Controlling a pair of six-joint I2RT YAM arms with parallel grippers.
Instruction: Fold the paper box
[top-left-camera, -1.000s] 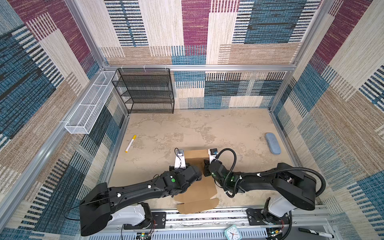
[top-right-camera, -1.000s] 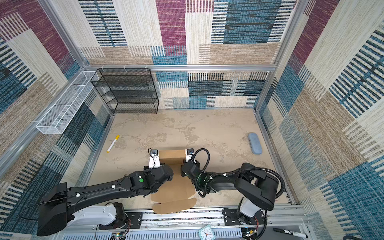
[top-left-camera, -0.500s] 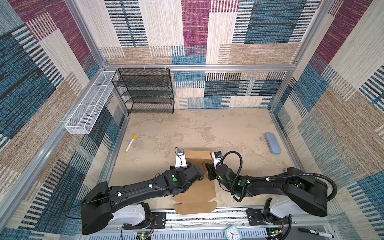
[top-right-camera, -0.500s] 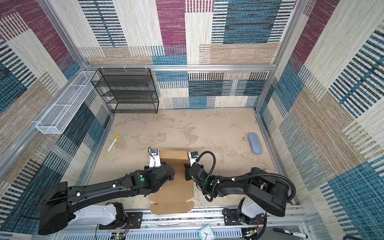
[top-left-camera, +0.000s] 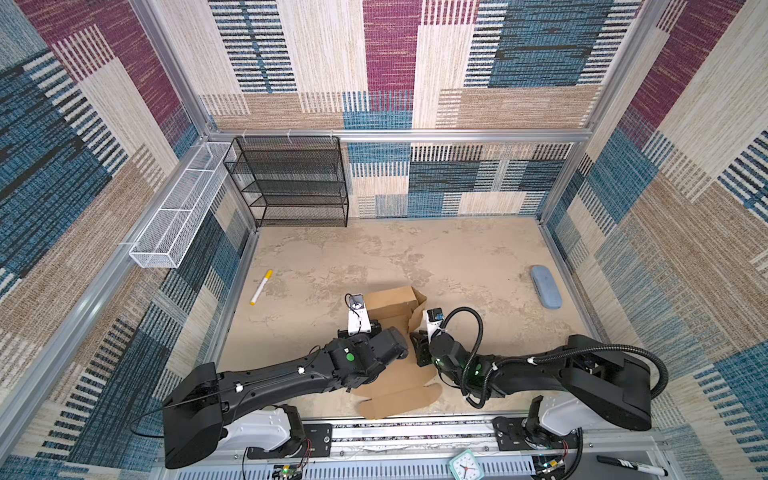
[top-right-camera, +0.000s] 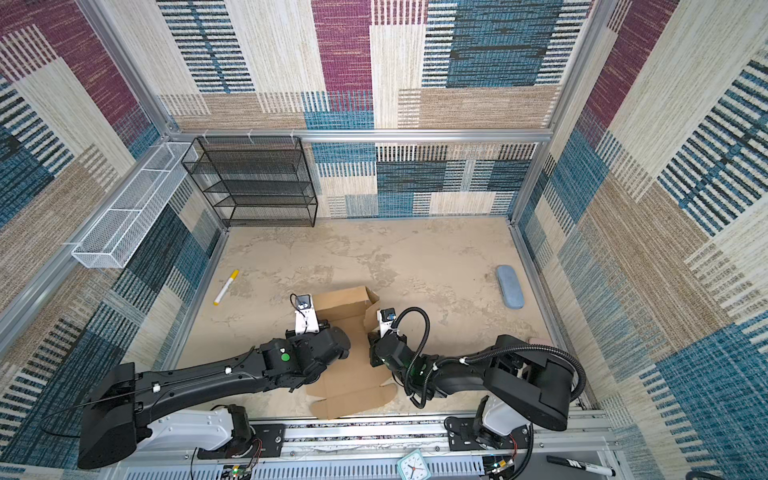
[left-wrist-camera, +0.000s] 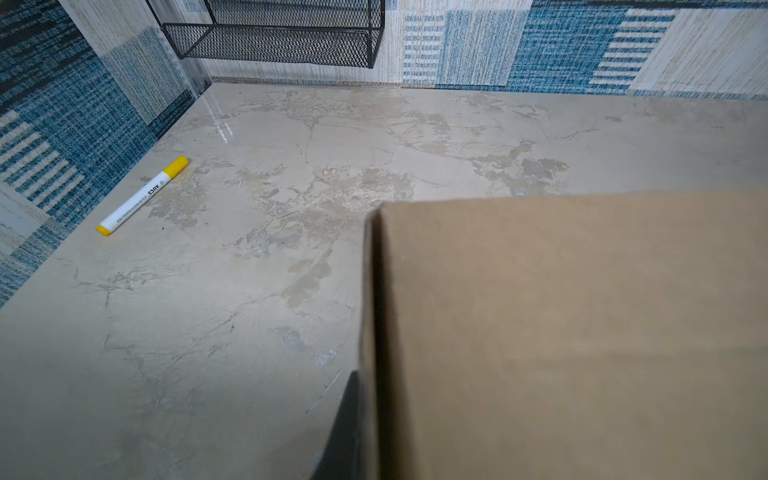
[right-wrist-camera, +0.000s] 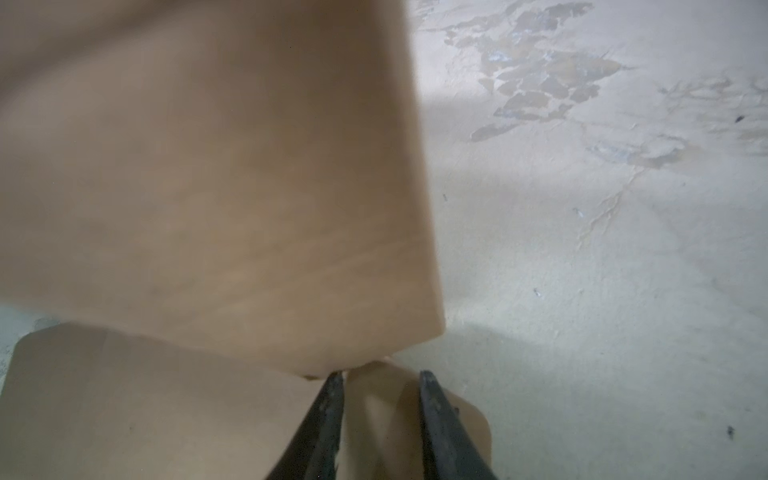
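Note:
The paper box (top-left-camera: 397, 388) is brown cardboard near the table's front, part folded: its far panel (top-right-camera: 338, 301) stands up and its near part lies flat. My left gripper (top-left-camera: 374, 328) is at the box's left side, shut on the upright side wall (left-wrist-camera: 561, 332). Only one dark finger (left-wrist-camera: 345, 432) shows, against the wall's edge. My right gripper (right-wrist-camera: 381, 376) is at the box's right side (top-left-camera: 417, 345). It is open, with nothing pinched, over a flat rounded tab (right-wrist-camera: 374, 419) beside a raised flap (right-wrist-camera: 216, 178).
A white marker with a yellow cap (top-left-camera: 261, 286) lies at the left. A blue-grey case (top-left-camera: 545, 286) lies at the right wall. A black mesh shelf (top-left-camera: 291, 183) and a white wire basket (top-left-camera: 178, 208) stand at the back left.
My right gripper has gone from shut to open, letting go of the cardboard, and has drawn back slightly toward the front right. The left gripper has kept its grip and place.

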